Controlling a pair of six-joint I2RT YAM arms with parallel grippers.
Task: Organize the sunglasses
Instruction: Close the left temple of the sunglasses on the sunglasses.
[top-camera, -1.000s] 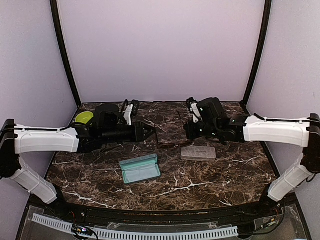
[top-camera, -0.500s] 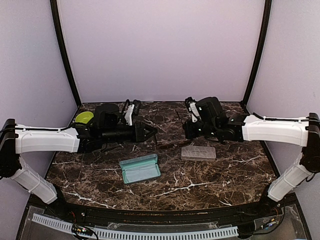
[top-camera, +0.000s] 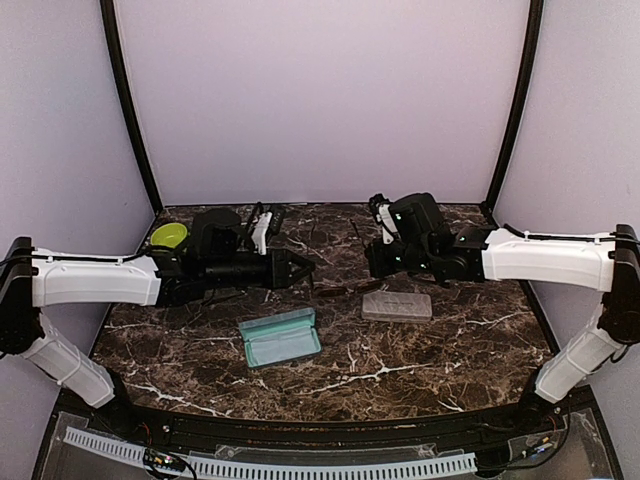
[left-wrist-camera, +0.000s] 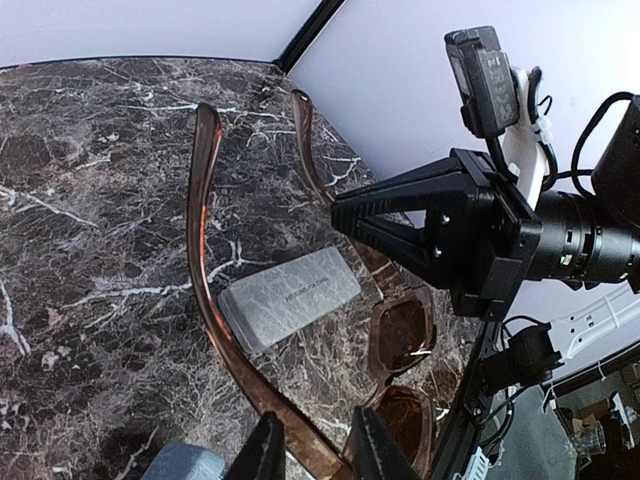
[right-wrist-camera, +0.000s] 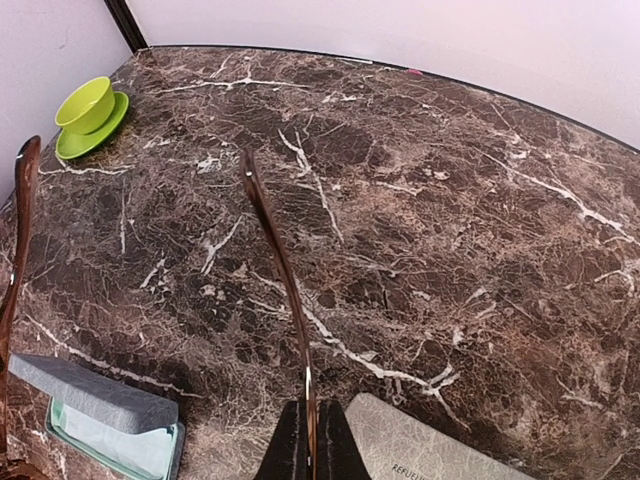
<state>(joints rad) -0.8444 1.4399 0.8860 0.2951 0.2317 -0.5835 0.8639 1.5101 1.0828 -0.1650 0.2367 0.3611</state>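
Note:
The sunglasses with dark reddish-brown lenses (left-wrist-camera: 400, 335) hang between my two grippers over the middle of the table, faint in the top view (top-camera: 335, 290). My left gripper (left-wrist-camera: 310, 448) is part open around one temple arm near its hinge; it also shows in the top view (top-camera: 300, 266). My right gripper (right-wrist-camera: 308, 440) is shut on the other thin temple arm (right-wrist-camera: 275, 250); it also shows in the top view (top-camera: 378, 262) and in the left wrist view (left-wrist-camera: 430, 225). The purple-tinted pair is out of view.
An open blue-grey case (top-camera: 280, 338) with a light-blue cloth inside lies at front centre and shows in the right wrist view (right-wrist-camera: 100, 410). A closed beige-grey case (top-camera: 397, 305) lies below the right gripper. A green bowl (top-camera: 168, 235) stands at the back left.
Both grippers have barely moved with the sunglasses still between them. The cases have not moved.

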